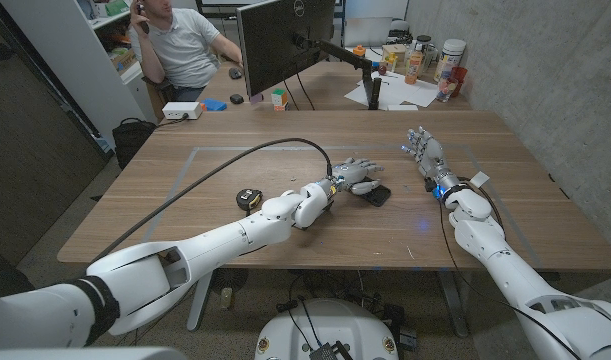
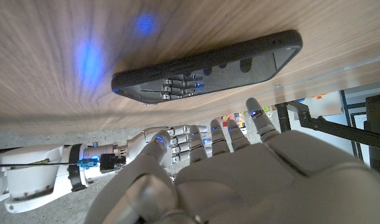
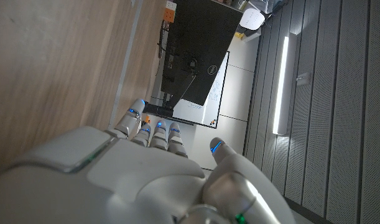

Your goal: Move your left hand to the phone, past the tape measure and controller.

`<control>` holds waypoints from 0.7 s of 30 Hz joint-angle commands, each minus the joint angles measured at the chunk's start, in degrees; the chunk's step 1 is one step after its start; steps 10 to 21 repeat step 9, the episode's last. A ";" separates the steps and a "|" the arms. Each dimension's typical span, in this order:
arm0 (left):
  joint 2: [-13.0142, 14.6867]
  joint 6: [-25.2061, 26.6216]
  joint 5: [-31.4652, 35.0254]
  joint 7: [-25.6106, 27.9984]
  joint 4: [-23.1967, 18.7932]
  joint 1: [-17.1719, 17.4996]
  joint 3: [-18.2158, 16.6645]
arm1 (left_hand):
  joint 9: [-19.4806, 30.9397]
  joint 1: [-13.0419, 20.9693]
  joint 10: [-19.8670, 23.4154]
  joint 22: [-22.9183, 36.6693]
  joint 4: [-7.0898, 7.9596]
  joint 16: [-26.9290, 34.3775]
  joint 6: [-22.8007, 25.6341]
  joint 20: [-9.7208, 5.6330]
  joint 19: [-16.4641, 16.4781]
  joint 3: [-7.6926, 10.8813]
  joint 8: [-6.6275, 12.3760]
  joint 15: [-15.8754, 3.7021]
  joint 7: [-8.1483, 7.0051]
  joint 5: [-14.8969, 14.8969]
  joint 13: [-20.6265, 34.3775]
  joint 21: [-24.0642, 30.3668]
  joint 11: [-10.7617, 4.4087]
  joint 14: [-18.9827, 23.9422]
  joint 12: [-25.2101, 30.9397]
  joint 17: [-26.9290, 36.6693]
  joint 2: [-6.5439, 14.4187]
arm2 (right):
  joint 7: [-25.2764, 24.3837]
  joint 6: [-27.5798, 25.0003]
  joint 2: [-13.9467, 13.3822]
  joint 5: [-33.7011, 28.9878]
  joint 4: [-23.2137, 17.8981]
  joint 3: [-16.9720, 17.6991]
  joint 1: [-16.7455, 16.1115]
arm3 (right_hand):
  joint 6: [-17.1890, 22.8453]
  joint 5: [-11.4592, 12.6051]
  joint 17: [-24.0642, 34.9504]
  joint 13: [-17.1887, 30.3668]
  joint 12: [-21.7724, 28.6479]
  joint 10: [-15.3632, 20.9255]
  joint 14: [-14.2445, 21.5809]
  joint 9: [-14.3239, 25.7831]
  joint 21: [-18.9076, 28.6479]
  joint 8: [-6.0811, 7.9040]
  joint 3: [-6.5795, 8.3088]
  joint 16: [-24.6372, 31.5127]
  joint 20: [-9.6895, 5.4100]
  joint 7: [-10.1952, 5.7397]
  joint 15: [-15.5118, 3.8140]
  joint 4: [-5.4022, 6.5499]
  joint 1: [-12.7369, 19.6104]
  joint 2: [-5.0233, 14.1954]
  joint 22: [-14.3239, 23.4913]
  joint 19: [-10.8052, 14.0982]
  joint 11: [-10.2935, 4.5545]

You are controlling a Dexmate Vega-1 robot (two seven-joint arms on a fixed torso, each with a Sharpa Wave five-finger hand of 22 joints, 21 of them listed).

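Two hands were over the wooden table [image 1: 185, 215]. The left hand [image 1: 357, 174] reached near the table's middle with its fingers spread apart and nothing held, hovering just beside the black phone [image 1: 376, 193]. The phone lay flat on the table, touching or nearly touching the fingertips; I could not tell which. In the left wrist view the phone [image 2: 208, 65] lay just beyond the extended fingers [image 2: 262, 122]. The yellow-and-black tape measure [image 1: 249, 199] sat back along the left forearm. The right hand [image 1: 425, 152] was well apart, fingers extended, grasping nothing.
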 commanded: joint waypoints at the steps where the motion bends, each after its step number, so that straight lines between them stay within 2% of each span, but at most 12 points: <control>1: -0.28 -0.47 -0.16 -0.17 0.32 -0.19 0.21 | 0.28 -0.72 -0.44 0.26 0.31 0.10 -0.07 0.21 -0.20 0.12 0.40 -0.22 -0.04 -0.02 0.21 -0.03 0.09 -0.39 0.37 0.27 1.16 | 0.30 0.08 0.09 0.06 0.45 0.13 0.23 | 0.44 0.32 0.16 0.18 -0.12 0.24 0.05 0.10 -0.09 -0.02 -0.09 0.11 -1.78 0.03 0.43 0.00 -0.03 6.31 0.25 -2.77 0.49; 21: -0.42 -0.91 -0.33 -0.32 0.62 -0.32 0.34 | 0.26 -0.76 -0.44 0.25 0.40 0.11 -0.03 0.20 -0.15 0.02 0.44 -0.25 -0.03 0.04 0.21 -0.14 0.08 -0.44 0.41 0.32 1.26 | 0.37 0.08 0.12 0.10 0.54 0.22 0.26 | 0.47 0.33 0.16 0.18 -0.14 0.27 0.10 0.10 -0.21 -0.03 -0.15 0.11 -1.74 0.06 0.47 0.00 -0.03 6.31 0.25 -2.71 0.45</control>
